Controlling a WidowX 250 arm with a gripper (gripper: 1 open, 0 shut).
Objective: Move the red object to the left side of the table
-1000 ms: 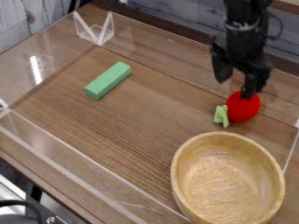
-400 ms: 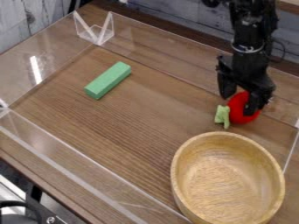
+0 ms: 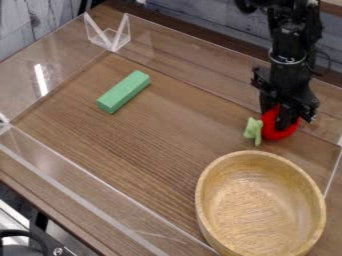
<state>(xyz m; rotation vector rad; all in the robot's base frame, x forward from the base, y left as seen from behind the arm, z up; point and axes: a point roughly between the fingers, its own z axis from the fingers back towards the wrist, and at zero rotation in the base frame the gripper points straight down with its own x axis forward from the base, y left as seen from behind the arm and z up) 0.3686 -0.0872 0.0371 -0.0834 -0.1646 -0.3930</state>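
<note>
The red object (image 3: 277,127) is a small round red toy fruit with a light-green leafy piece (image 3: 253,128) on its left side. It rests on the wood-grain table (image 3: 147,150) at the right side, just beyond the wooden bowl. My black gripper (image 3: 285,112) has come straight down over it. Its fingers reach down on either side of the fruit's top and stand close against it. The upper half of the fruit is hidden behind the fingers.
A large wooden bowl (image 3: 261,210) sits at the front right, just in front of the fruit. A green rectangular block (image 3: 123,91) lies at the middle left. Low clear acrylic walls (image 3: 54,175) edge the table, with a folded clear piece (image 3: 107,33) at the back left.
The gripper has dropped lower over the red fruit and its fingers have drawn in from wide open to close against it. The fruit has stayed in place.
</note>
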